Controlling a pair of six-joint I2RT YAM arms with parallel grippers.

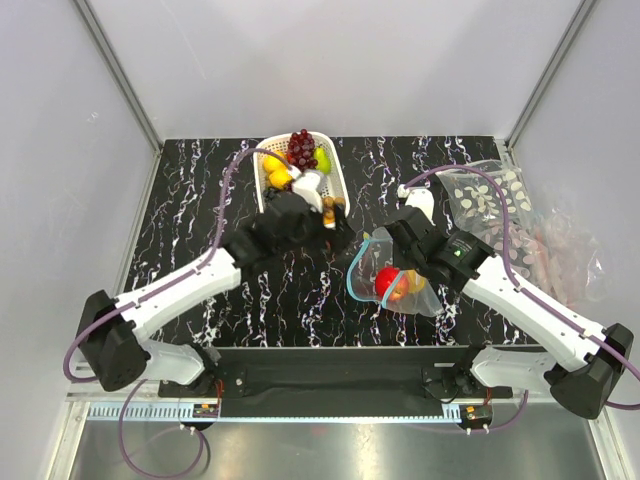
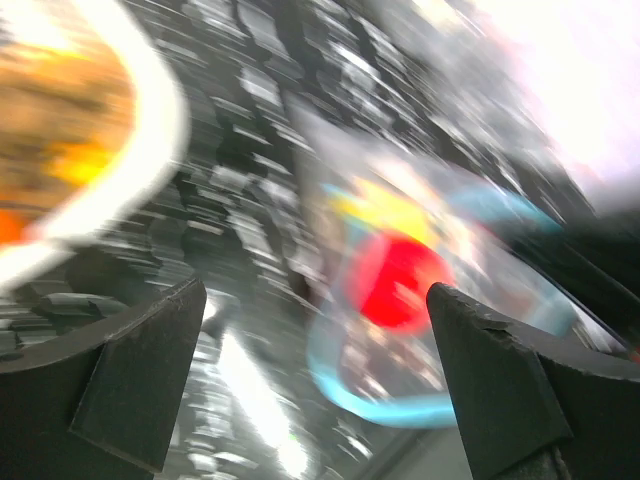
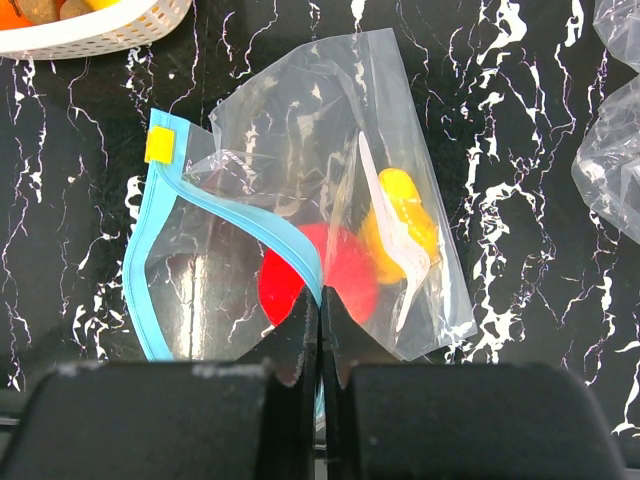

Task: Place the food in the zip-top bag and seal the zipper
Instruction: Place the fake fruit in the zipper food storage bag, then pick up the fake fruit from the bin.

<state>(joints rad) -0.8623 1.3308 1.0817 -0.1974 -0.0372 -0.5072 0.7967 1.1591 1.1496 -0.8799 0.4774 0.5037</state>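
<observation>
While the right hand (image 3: 320, 300) pinches the zipper (image 3: 240, 215), likely to hold the zip-top bag (image 3: 300, 130) gaping, the left hand (image 2: 315, 300) hovers beside it, spread and empty.

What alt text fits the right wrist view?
The right gripper is shut on the teal-blue zipper of a clear zip-top bag, its mouth open. A red apple and a yellow fruit sit inside, against a black marbled table.
</observation>
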